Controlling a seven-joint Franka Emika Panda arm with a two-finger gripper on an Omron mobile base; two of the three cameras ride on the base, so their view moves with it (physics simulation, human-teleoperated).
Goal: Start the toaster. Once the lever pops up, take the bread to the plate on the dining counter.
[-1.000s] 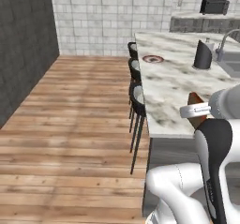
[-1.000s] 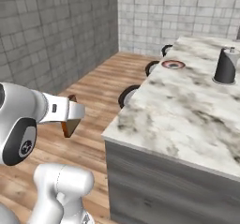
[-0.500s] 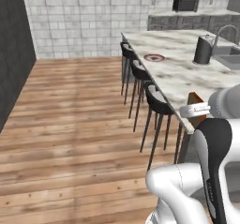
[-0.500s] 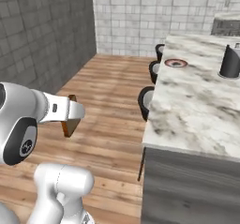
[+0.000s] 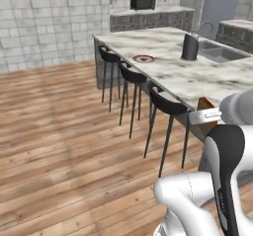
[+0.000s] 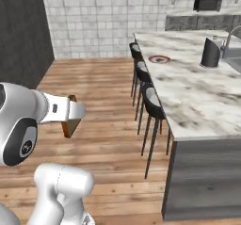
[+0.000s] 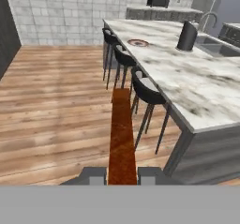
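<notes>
Simulated kitchen, wood plank floor [image 5: 59, 131], grey tile back wall. The pincer [image 7: 122, 174] is closed on the bread [image 7: 122, 134], a brown slice seen edge-on in the hand view, running up from between the two finger tips. In the right base view the bread [image 6: 69, 123] juts from the pincer [image 6: 75, 112] out over open floor, well apart from the bench. In the left base view the bread [image 5: 206, 109] shows as a brown corner just above the pincer [image 5: 197, 116], near the bench's near edge.

The dining bench [image 6: 197, 97], white marble w/ grey veins, runs away from the robot on the right. Three black stools [image 5: 165, 106] line its long floor-side edge, seats tucked close under the overhang. The plate [image 5: 143, 59] sits far down the bench, close to that same edge, by the middle stool. A dark jug [image 5: 189, 46] stands further in, beside the sink [image 5: 220, 55] & tap. Toaster [image 6: 207, 3] sits on the wall bench at the back.

Floor left of the stools is wide open up to the tile wall.
</notes>
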